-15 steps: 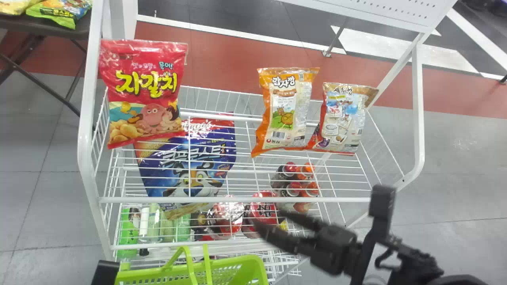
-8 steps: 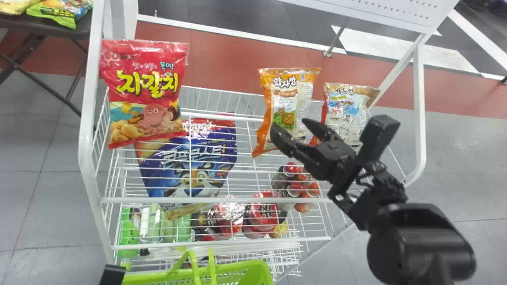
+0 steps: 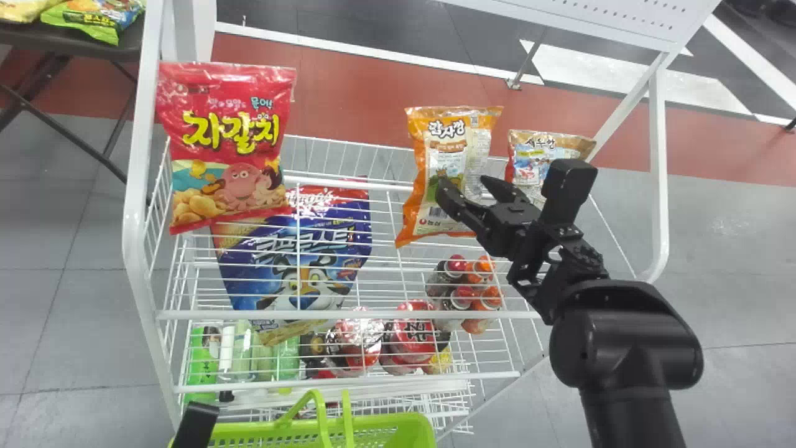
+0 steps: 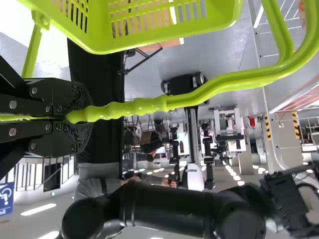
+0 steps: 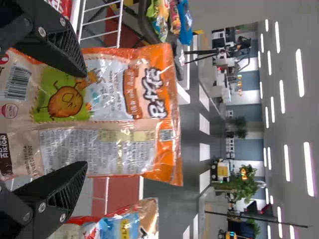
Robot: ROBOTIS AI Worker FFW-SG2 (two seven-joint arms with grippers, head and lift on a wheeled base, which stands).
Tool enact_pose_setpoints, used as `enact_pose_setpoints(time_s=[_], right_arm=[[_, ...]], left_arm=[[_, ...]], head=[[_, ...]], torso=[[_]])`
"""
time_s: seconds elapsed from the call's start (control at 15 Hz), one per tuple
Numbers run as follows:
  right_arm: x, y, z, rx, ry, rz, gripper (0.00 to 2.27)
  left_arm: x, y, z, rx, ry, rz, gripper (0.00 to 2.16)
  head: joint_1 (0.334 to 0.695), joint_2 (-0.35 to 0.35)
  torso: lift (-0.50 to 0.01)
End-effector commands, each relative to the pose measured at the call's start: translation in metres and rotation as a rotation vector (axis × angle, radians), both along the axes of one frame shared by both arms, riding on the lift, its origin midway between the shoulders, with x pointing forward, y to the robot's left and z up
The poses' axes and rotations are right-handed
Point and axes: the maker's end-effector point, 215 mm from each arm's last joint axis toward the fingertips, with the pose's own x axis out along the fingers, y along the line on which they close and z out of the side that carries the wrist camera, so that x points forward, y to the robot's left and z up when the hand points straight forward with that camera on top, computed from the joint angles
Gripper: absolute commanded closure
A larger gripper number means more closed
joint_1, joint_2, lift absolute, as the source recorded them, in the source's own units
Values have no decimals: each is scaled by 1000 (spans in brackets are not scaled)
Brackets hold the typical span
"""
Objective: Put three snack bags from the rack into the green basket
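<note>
Nearest, the left gripper (image 3: 195, 425) is closed on the ribbed handle (image 4: 187, 98) of the green plastic basket (image 3: 373, 429), whose slotted tub hangs beside those fingers. The right gripper (image 3: 467, 185) has its two black fingers spread apart, holding nothing. Directly in front of the spread fingertips, a plump orange-and-cream foil snack bag (image 3: 443, 152) stands upright on the white wire rack (image 3: 348, 314); whether they touch it I cannot tell. Just to the right of that gripper, partly behind it, is a brown, red and pale-blue foil snack bag (image 3: 535, 155). Well to its left stands a large glossy red snack bag (image 3: 227, 137) with a pink octopus. Lower, between this and the right gripper, a blue cereal bag (image 3: 305, 249) with a tiger shows through the wires. Farther off to the left, yellow and green packets (image 3: 93, 18) lie on a dark table (image 3: 121, 46).
</note>
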Motion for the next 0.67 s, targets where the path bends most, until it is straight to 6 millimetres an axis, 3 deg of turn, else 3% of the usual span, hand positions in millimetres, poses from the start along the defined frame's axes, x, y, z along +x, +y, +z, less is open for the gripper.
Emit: enact_pose_setpoints(time_s=[0.0, 0.2, 0.4, 0.6], right_arm=[[4, 4, -2, 21, 27, 17, 1700], [16, 5, 0, 25, 62, 33, 2233], [1, 13, 10, 59, 32, 33, 2240], [-37, 24, 29, 108, -30, 62, 2240]], left_arm=[[2, -1, 0, -1, 1, -2, 1568], [2, -1, -2, 2, 7, -3, 1568], [2, -1, -3, 3, 9, -4, 1568], [3, -1, -3, 3, 9, -2, 1568]], head=[[695, -350], [695, -350], [695, -350], [695, -350]], torso=[[0], [0], [0], [0]])
